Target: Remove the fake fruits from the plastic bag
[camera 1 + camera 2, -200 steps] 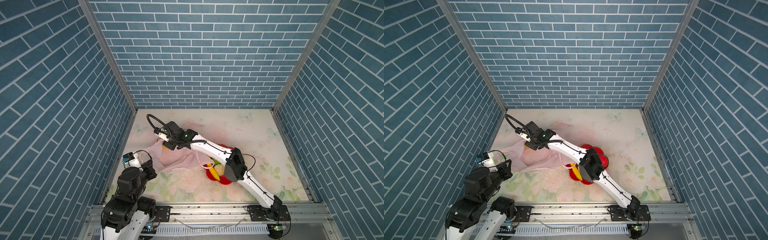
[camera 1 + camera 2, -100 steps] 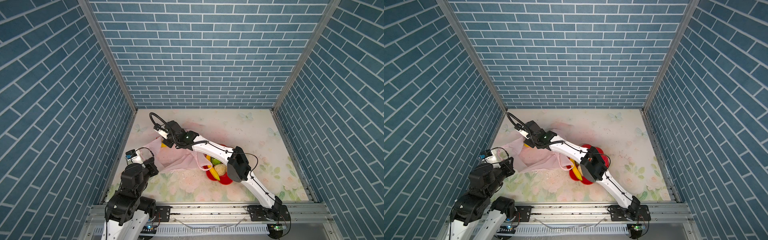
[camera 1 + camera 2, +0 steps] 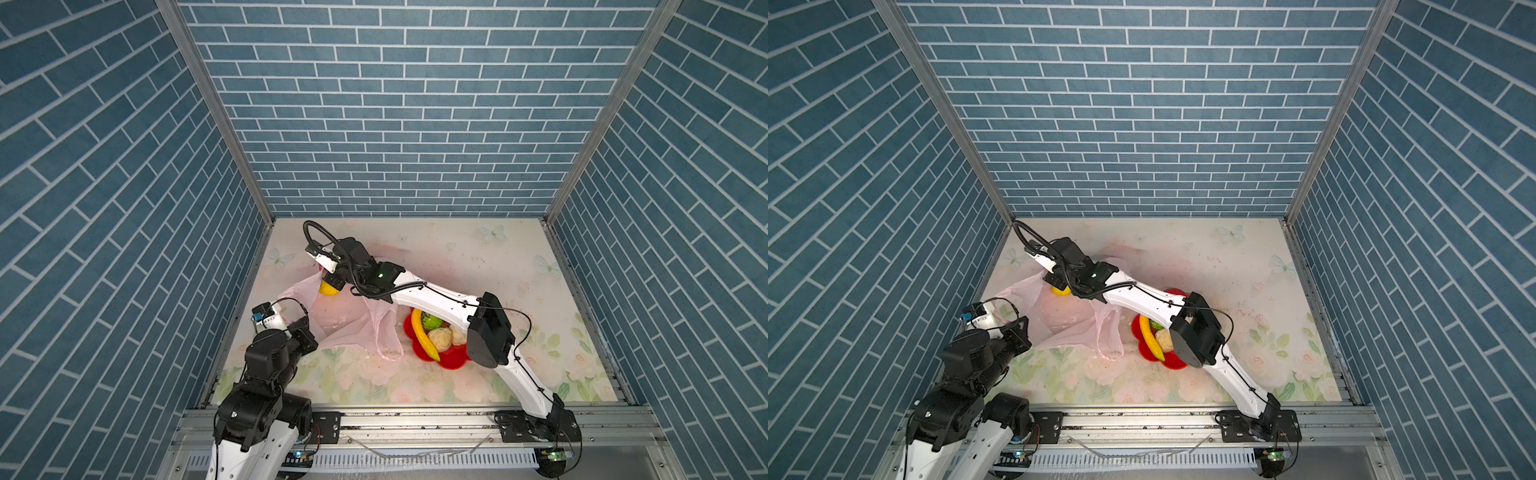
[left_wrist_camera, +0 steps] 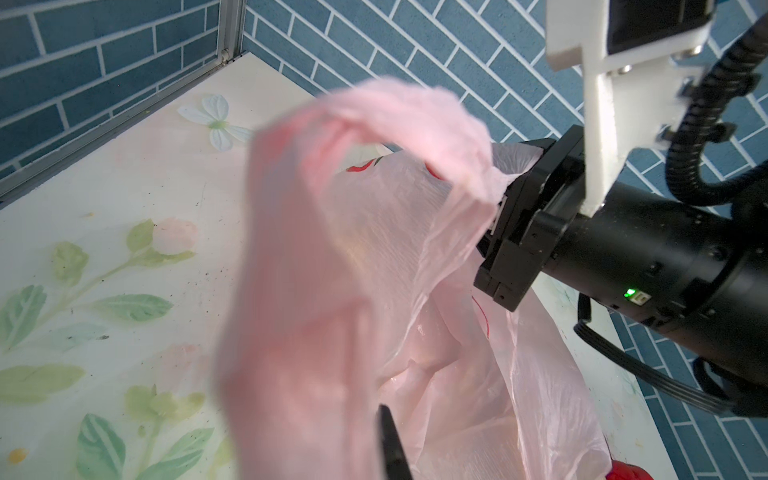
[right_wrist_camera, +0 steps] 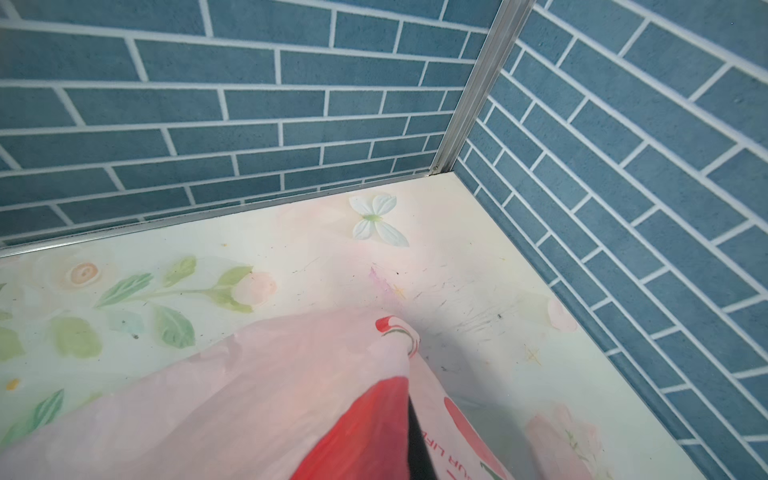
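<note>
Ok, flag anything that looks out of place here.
One yellow fruit lies apart from the others, at the far edge of the plastic bag beneath the right gripper, while the banana and the rest sit in the red bowl. Whether it is inside the bag cannot be told.

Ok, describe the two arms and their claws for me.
The left arm and right arm are white shells with black joints. The right arm carries black cables, a ribbed black hose and a green light. The left claw and right claw are black and boxy, each with a white camera mount.
</note>
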Motion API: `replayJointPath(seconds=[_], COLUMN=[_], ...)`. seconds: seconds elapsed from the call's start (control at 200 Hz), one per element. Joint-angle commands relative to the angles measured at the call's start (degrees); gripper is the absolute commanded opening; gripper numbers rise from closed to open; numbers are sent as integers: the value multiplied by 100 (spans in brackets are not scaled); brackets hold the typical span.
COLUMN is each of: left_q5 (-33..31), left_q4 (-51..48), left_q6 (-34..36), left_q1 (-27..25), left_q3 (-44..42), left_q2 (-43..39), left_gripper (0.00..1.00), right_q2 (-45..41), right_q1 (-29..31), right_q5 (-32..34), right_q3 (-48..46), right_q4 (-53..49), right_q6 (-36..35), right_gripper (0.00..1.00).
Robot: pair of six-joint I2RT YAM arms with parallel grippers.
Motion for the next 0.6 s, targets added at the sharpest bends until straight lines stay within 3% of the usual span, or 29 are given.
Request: replayJointPath(seconds=[0.0, 0.595], left_q5=[-11, -169], left_q4=[51, 262], left_q6=[-43, -208], left_q1=[-22, -22], left_q3=[-115, -561], left_q2=[-64, -105], left_gripper=[3, 3], right_q2=[-328, -769], right_q1=[22, 50], right_q5=[76, 159], right_q3=[-141, -558], right_q4=[257, 777], right_q6=[-279, -658], right_gripper=[3, 2])
